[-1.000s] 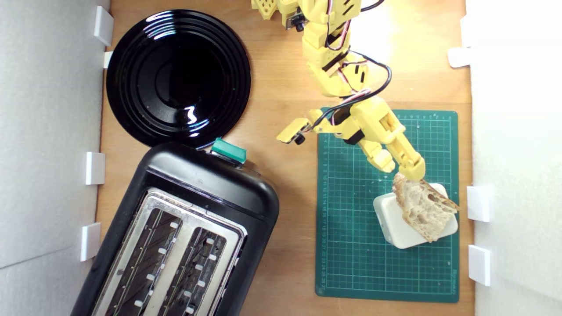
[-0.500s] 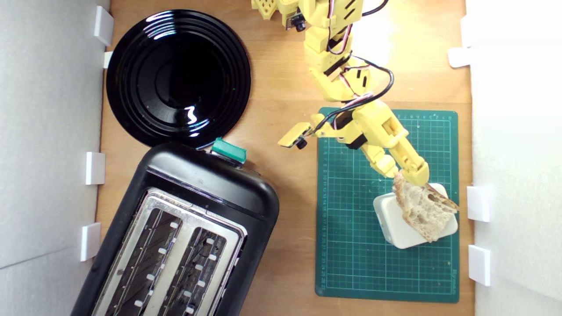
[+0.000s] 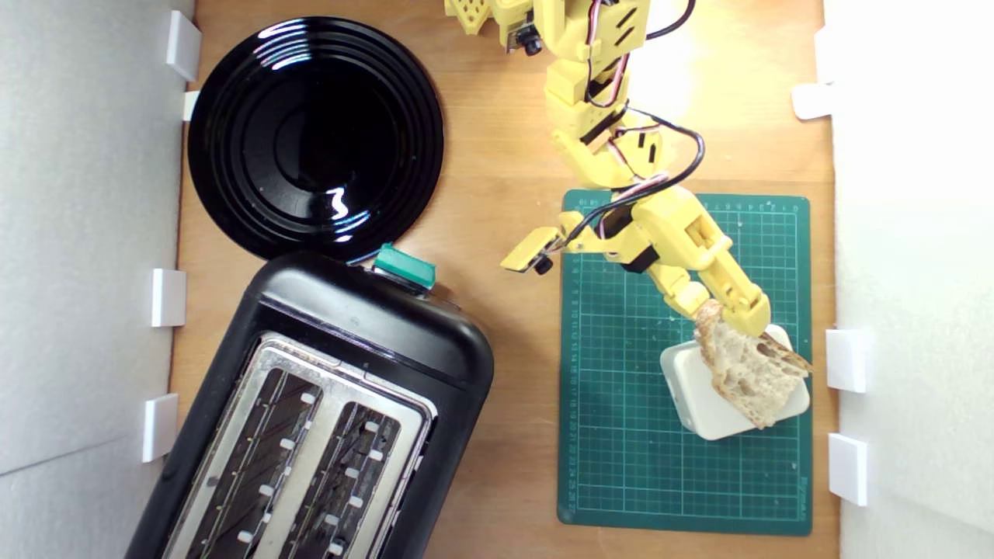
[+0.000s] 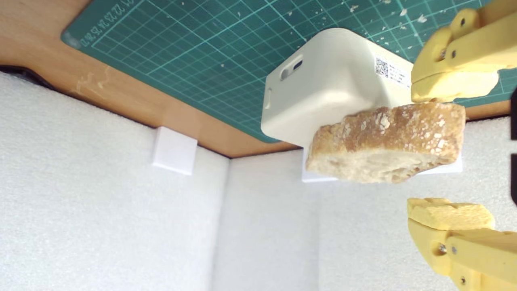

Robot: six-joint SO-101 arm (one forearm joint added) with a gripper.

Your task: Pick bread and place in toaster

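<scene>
The gripper (image 4: 450,151) is open, with a wide gap between its two yellow fingers (image 4: 448,87), and it has hold of nothing. The bread (image 4: 385,141) sits in this gap at its near end: one finger is just above the crust and seems to touch it, while the other finger (image 4: 450,214) is apart from the slice, with free space between them. The bread lies on the white block (image 4: 331,85), and its end toward the jaws sticks out over the block's edge. In the exterior view the gripper (image 3: 726,314) is at the end of the bread (image 3: 745,365) that points to the arm (image 3: 598,116), and the fingertips are partly hidden there, so the contact cannot be judged from this view.

The block (image 3: 699,411) stands on the green mat (image 3: 621,388), beyond the jaws and under the slice. Small crumbs lie on the mat near the jaws.

The toaster (image 3: 349,326) is well apart from the jaws, at the exterior view's left, with both slots facing up and its green knob (image 3: 404,268) on the end nearest the plate (image 3: 314,136). The plate touches or almost touches the toaster and is also far from the jaws. White foam walls (image 4: 101,202) stand close behind the bread.
</scene>
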